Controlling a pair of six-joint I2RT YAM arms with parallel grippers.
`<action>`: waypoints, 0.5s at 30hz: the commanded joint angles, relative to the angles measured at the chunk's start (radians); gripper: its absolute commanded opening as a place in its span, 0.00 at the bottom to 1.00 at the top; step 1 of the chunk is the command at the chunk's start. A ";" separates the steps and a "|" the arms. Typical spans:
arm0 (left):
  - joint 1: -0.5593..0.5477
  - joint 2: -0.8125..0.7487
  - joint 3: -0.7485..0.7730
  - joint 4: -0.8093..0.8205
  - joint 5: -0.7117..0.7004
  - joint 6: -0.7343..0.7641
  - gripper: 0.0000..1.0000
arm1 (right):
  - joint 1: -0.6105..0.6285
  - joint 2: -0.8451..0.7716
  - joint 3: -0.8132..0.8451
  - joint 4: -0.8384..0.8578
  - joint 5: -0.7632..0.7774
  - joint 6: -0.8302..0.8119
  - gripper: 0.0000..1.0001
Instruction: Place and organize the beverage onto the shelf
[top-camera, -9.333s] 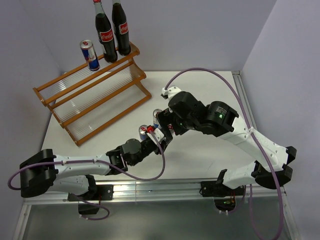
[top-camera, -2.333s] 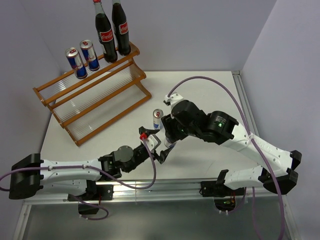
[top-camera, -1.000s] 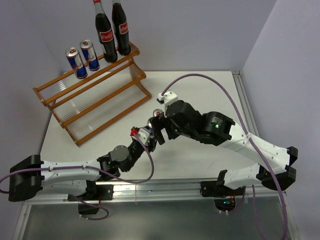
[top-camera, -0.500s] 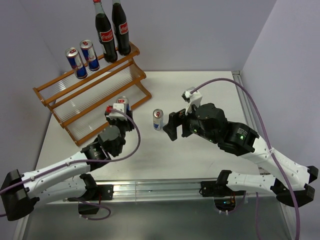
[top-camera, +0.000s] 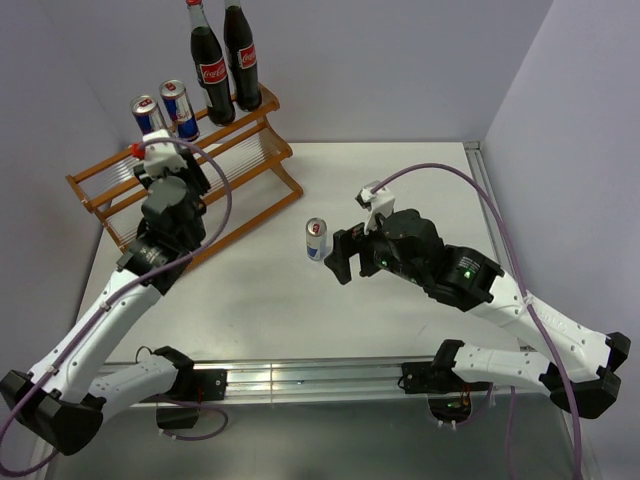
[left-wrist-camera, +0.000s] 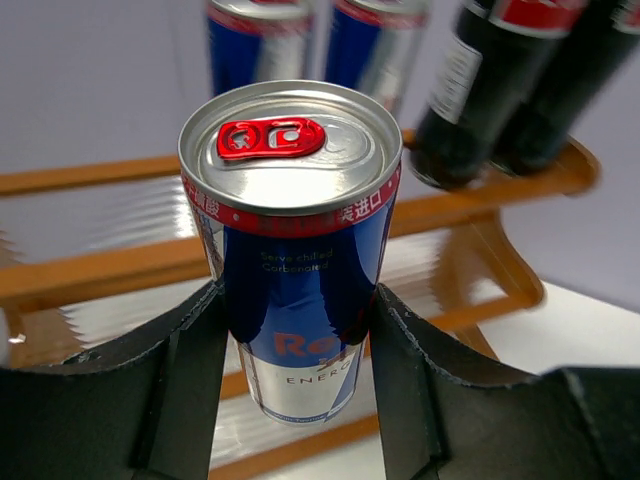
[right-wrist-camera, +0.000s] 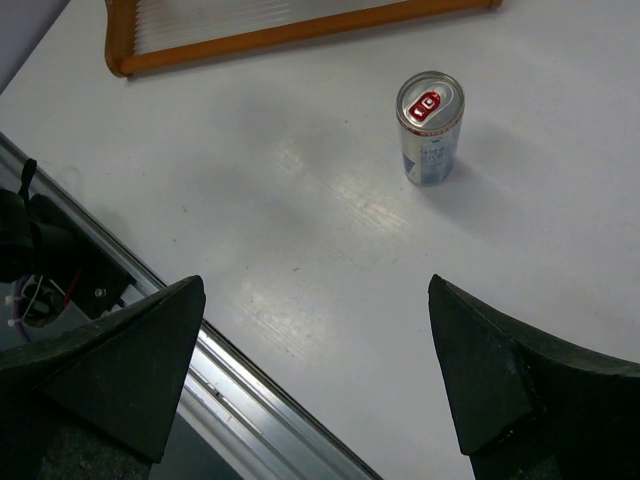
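Two dark bottles (top-camera: 210, 65) with red Coca-Cola script labels stand at the right end of the shelf's (top-camera: 228, 228) top tier, with two blue-and-silver cans (top-camera: 178, 108) just beside them. The left gripper (left-wrist-camera: 298, 300) clamps a third can (left-wrist-camera: 290, 240) upright in front of the shelf. Its side reads "Serve chilled" and a red "Re" over "ENERGY", the rest hidden by the fingers (left-wrist-camera: 185, 380). The left wrist view crops the bottle labels. A fourth can (right-wrist-camera: 430, 125) stands on the table (right-wrist-camera: 600, 250), its print too small to read. The right gripper (right-wrist-camera: 315, 390) hovers near it, spread wide and holding nothing.
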 joint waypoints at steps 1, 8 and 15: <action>0.116 0.020 0.105 -0.024 0.093 -0.001 0.00 | -0.014 -0.036 -0.017 0.053 -0.004 -0.023 1.00; 0.316 0.072 0.184 -0.013 0.202 0.054 0.00 | -0.029 -0.070 -0.037 0.059 -0.011 -0.035 1.00; 0.461 0.116 0.211 0.066 0.311 0.083 0.00 | -0.032 -0.084 -0.050 0.071 -0.026 -0.040 1.00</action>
